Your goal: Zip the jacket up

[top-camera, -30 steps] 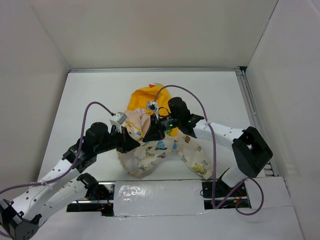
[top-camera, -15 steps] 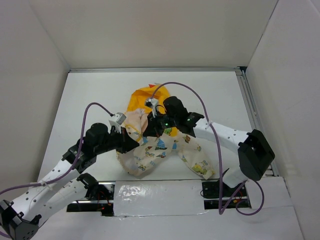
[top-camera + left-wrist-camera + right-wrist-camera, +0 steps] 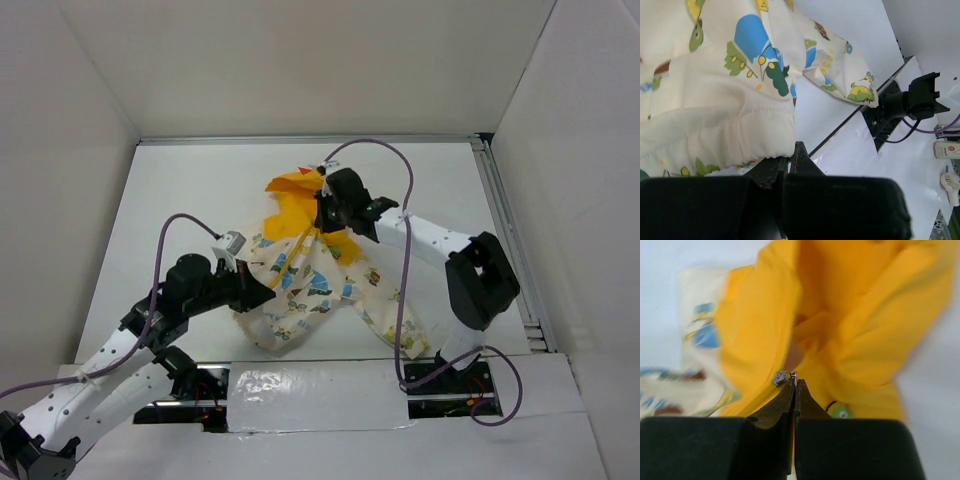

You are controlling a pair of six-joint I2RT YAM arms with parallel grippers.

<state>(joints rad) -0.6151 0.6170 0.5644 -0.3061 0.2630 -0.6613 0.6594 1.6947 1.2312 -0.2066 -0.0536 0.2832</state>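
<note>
Overhead: jacket point(image 3: 305, 285) spread across the middle of the white table point(image 3: 190, 190); cream animal-print body toward the lower centre of the frame, one printed sleeve trailing to the lower right, yellow hood point(image 3: 290, 190) bunched toward the upper centre.
Left gripper point(image 3: 244, 287): low at the left edge of the printed cloth, left of centre in the top view; arm reaching in from the lower left corner.
Left wrist view: black fingers point(image 3: 804, 167) pressed together at bottom centre, tips right at the lower corner of the padded cream hem, cloth seemingly nipped between them; print of blue and green animals filling the upper left, bare table and a taped strip to the right.
Right gripper point(image 3: 322, 213): just above centre in the top view, at the line where yellow meets print; white arm folded in from the right side.
Right wrist view: fingertips point(image 3: 785, 395) closed tight on a small metal zipper pull point(image 3: 782, 377) at the edge of a yellow fold; blurred yellow lining across most of the frame, a strip of print at the left edge.
Cables: purple cable point(image 3: 380, 150) arched above the right arm, a second loop over the left arm at mid-left.
Backdrop: plain white walls point(image 3: 300, 70) on three sides of the table.
</note>
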